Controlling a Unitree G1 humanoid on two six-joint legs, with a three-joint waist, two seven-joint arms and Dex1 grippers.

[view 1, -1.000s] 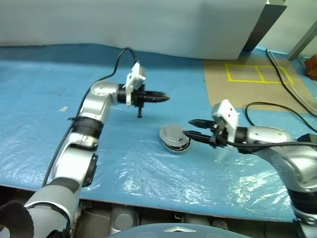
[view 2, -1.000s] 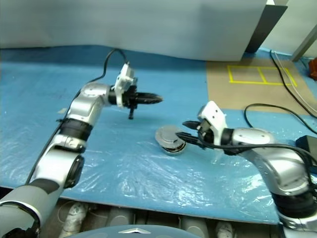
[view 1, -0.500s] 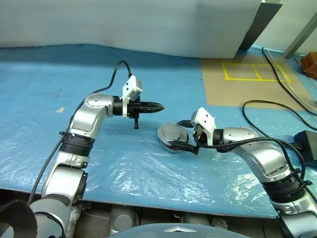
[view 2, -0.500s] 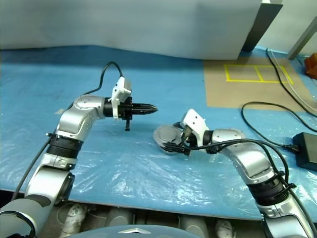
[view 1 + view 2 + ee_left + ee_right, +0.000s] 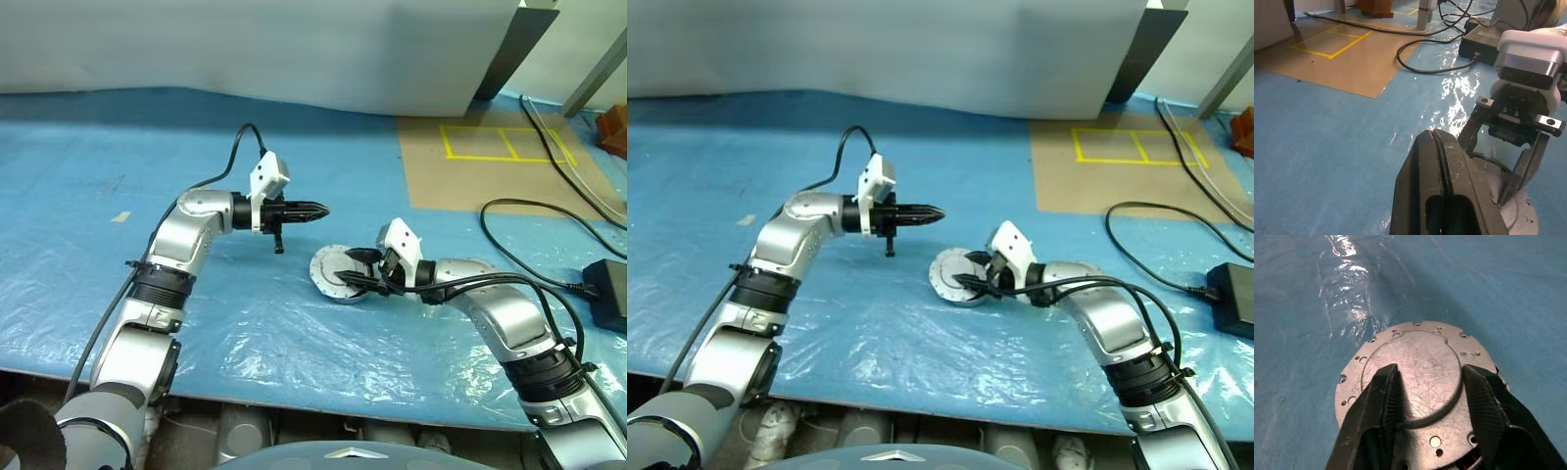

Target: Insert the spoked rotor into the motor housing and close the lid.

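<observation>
lid [image 5: 1418, 367]: rigid scratched metal, I judge heavy, slick; take by raised disc's edge
my right gripper [image 5: 1432, 396]: part-open, straddling that disc
my left gripper [image 5: 312, 209]: shut, empty

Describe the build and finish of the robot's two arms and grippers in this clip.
Both arms are silver-grey metal shells with black joint bands. Each wrist carries a white boxy camera block. Left gripper and right gripper each have two black fingers, ridged on the inner pads. Black cables run along both arms.
</observation>
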